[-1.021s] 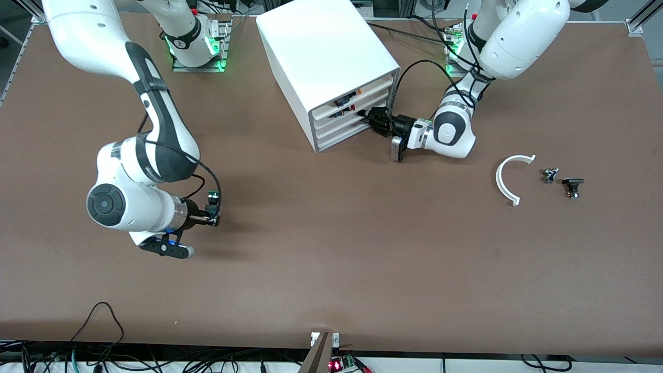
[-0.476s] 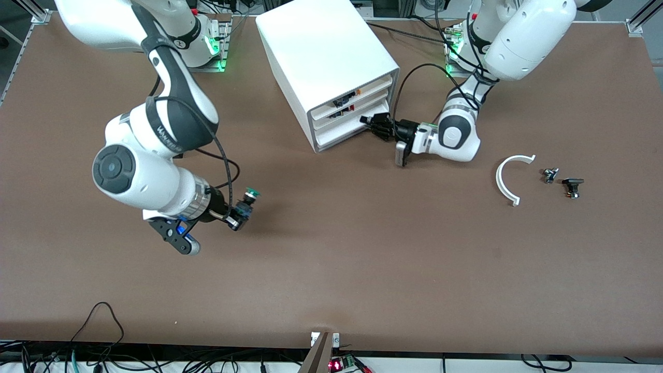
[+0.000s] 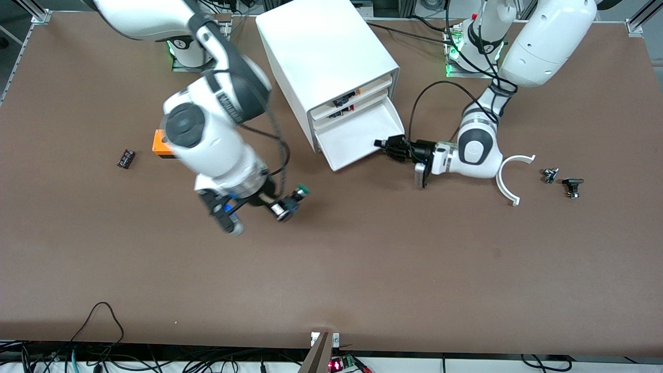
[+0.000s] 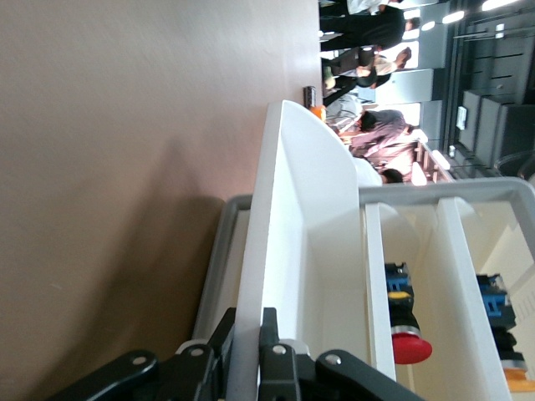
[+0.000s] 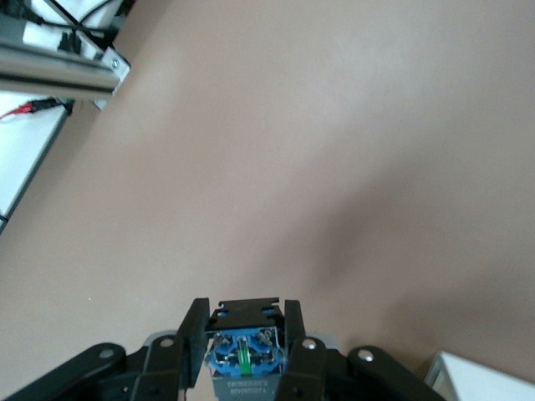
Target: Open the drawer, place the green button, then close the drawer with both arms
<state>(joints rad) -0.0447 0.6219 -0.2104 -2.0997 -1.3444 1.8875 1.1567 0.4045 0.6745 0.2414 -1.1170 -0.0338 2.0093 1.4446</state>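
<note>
The white box cabinet (image 3: 326, 52) stands at the middle of the table toward the arms' bases. Its third drawer (image 3: 362, 137) is pulled out, and no part shows in it. My left gripper (image 3: 386, 145) is shut on the drawer's front wall, which the left wrist view (image 4: 276, 251) shows clamped between the fingers (image 4: 269, 334). My right gripper (image 3: 290, 202) is shut on the button (image 3: 298, 194), green cap outward, in the air over bare table nearer the front camera than the cabinet. The right wrist view shows the button's bluish base (image 5: 244, 355) between the fingers.
An orange cube (image 3: 161, 145) and a small black part (image 3: 125, 158) lie toward the right arm's end. A white curved piece (image 3: 510, 178) and two small dark parts (image 3: 562, 180) lie toward the left arm's end. The upper trays hold red and orange parts (image 4: 405, 330).
The left gripper has pulled the third drawer out toward the front camera. The right arm has swung up and carried the button toward the cabinet, uncovering the orange cube and the black part.
</note>
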